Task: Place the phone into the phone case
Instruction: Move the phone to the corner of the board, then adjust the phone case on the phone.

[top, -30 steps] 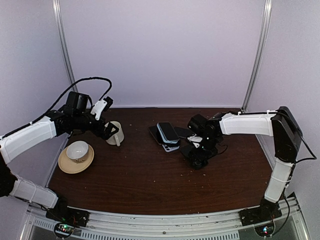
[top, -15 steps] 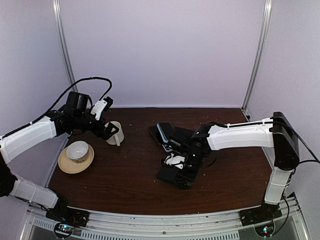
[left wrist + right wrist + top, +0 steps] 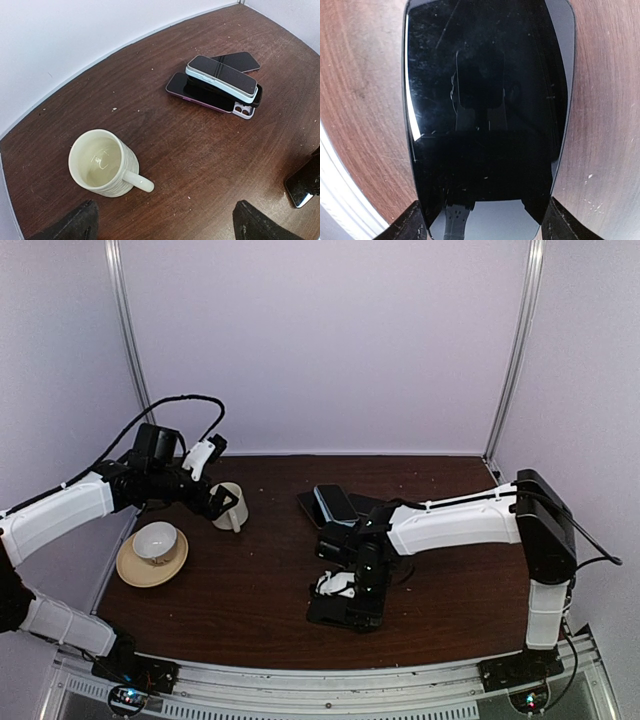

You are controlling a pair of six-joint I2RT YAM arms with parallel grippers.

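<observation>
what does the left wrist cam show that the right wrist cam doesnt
Left wrist only: a cream mug and, beyond it, a stack of phones and cases. Right wrist only: a black phone filling the frame, held at its sides by the right gripper. Both: the brown wooden table; a dark corner at the left wrist view's right edge is probably that same phone.

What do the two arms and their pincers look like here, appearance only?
The left arm and right arm have smooth white shell links joined by black joints. A thick black cable loops above the left arm; a thin black cable trails from the right elbow. The left pincer and right pincer are black with dark matte fingers. No markings are readable.
</observation>
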